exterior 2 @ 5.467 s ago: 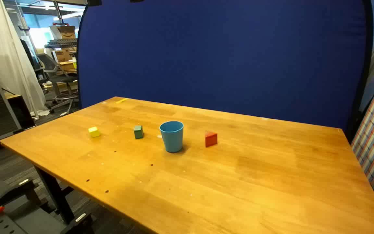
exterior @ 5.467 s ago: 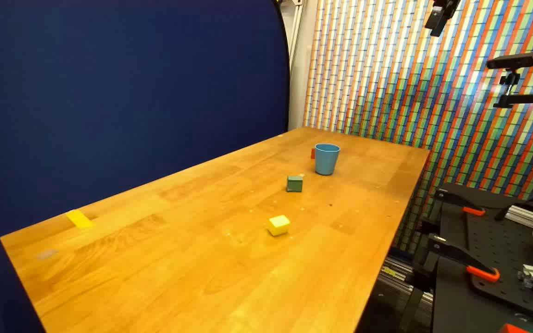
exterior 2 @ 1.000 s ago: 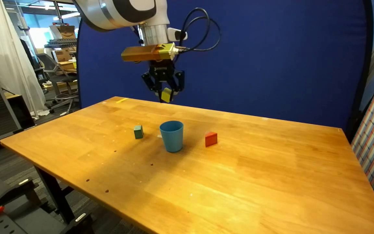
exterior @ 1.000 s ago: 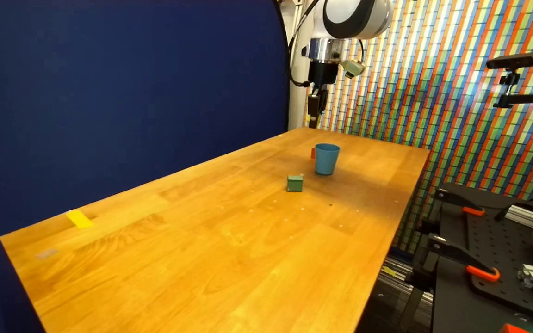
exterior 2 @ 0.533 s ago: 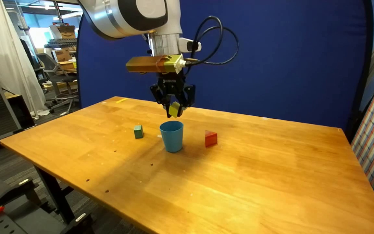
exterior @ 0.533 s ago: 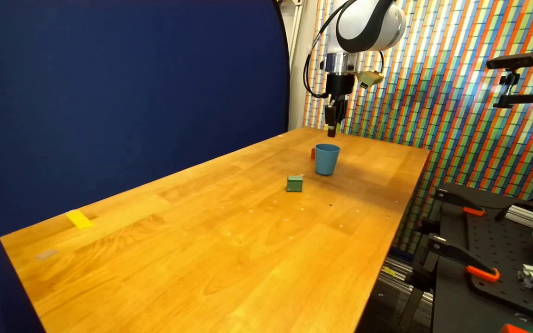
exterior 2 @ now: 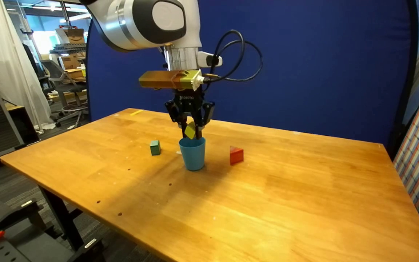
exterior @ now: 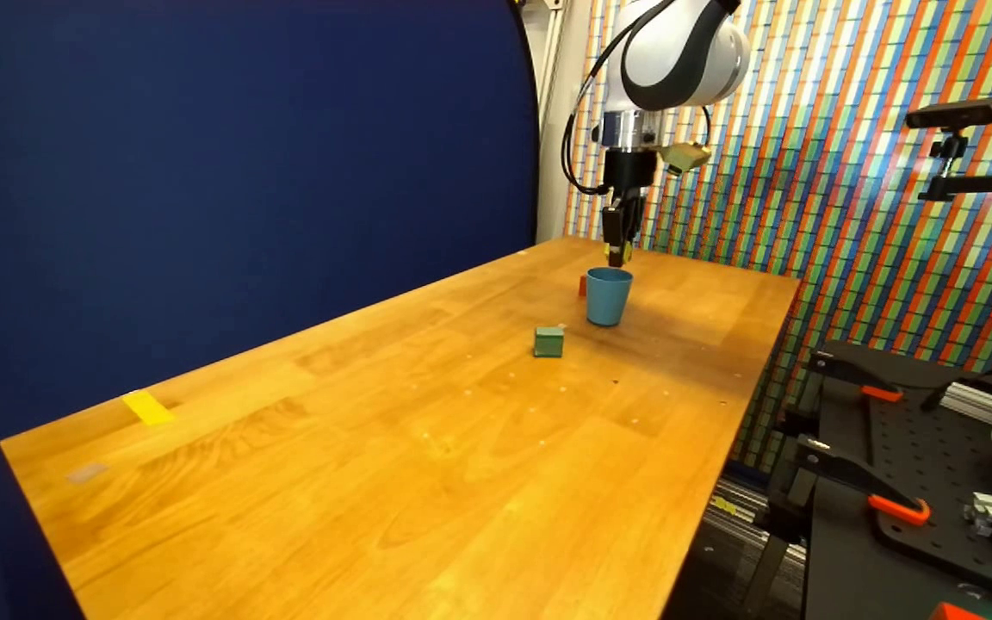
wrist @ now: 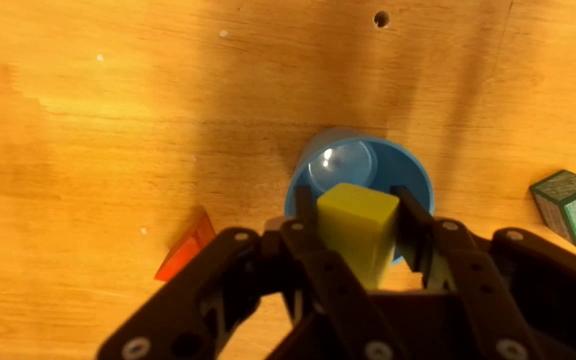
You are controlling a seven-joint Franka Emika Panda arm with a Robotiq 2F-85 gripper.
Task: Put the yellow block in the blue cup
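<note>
The yellow block (exterior 2: 190, 130) sits tilted between the fingertips of my gripper (exterior 2: 192, 137), which is opening. Just below stands the blue cup (exterior 2: 193, 156), upright on the table, and the fingertips hang about level with its rim. From the wrist view, the yellow block (wrist: 358, 220) covers the near part of the mouth of the blue cup (wrist: 408, 170); the visible cup floor is bare. Block and fingers meet on the left, and its upper right corner appears to touch the right finger. The hold is loosening.
A green cube (exterior 2: 155, 147) and a red wedge (exterior 2: 236, 155) stand on either side of the cup. A flat yellow strip (exterior: 149, 407) lies by the table's far-left edge in an exterior view. Black clamps (exterior: 858, 474) are beside the table.
Seconds ago the yellow block lay on the table; then it was carried in my gripper. Over the last second the gripper came across and down to the cup's rim, and the block has turned slightly.
</note>
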